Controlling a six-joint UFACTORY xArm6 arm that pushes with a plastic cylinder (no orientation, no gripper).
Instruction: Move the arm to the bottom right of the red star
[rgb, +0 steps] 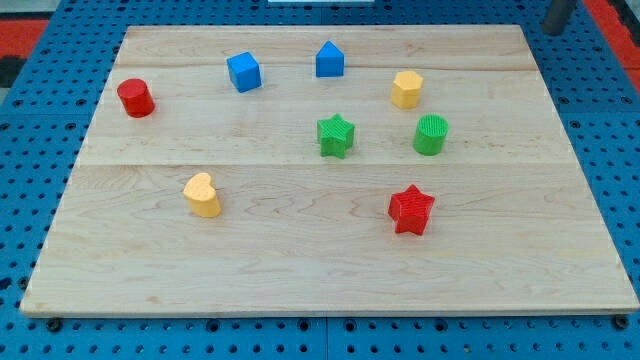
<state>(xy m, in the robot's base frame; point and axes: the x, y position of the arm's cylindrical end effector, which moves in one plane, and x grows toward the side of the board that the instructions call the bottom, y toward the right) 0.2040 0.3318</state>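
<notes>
I carry no jaws, so there is no open or closed state to report; my arm ends in a straight dark rod. Only a short grey length of that rod (556, 15) appears to show at the view's top right corner, beyond the board edge, and my tip itself cannot be made out with certainty. That rod section stands well apart from every block.

The wooden board (300, 270) lies on a blue perforated table (20, 150).

The red star (411, 210) sits in the lower right part of the board, upright, touching no other block. The board surface to its bottom right is bare wood.

Other blocks:
- The green star (336, 136) lies up and to the view's left of the red star.
- The green cylinder (431, 134) stands above the red star, beside the green star but apart from it.
- The yellow hexagonal block (406, 89) stands above the green cylinder.
- The blue house-shaped block (329, 60) is near the view's top centre.
- The blue cube (243, 72) lies to its left.
- The red cylinder (135, 98) stands near the board's left edge.
- The yellow heart-shaped block (202, 194) lies in the lower left area.
</notes>
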